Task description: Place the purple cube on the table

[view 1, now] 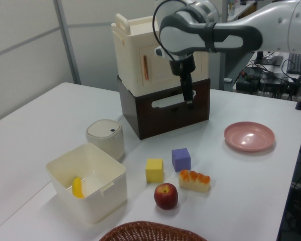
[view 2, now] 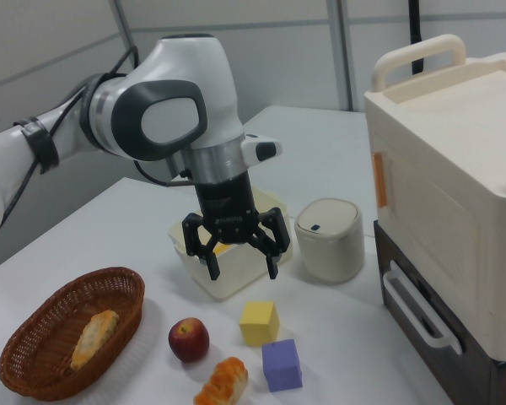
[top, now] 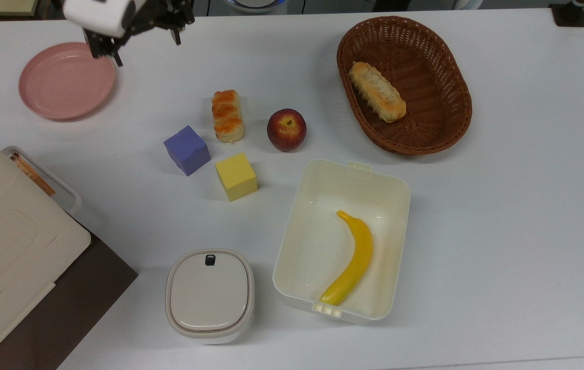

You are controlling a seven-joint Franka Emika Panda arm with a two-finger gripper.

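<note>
While my gripper [top: 144,45] hangs spread wide and empty in the top view's upper left, the purple cube [top: 186,150] sits on the table [top: 503,205] left of centre, near the yellow cube [top: 236,176]. In the left view, the purple cube [view 1: 181,159] rests lower centre. In the right view, my gripper [view 2: 241,263] hovers mid-frame with both cubes lower in the picture.

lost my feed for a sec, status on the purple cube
Gripper open, empty, raised above the table. Purple cube resting on table beside yellow cube. Nothing in the way.
</note>
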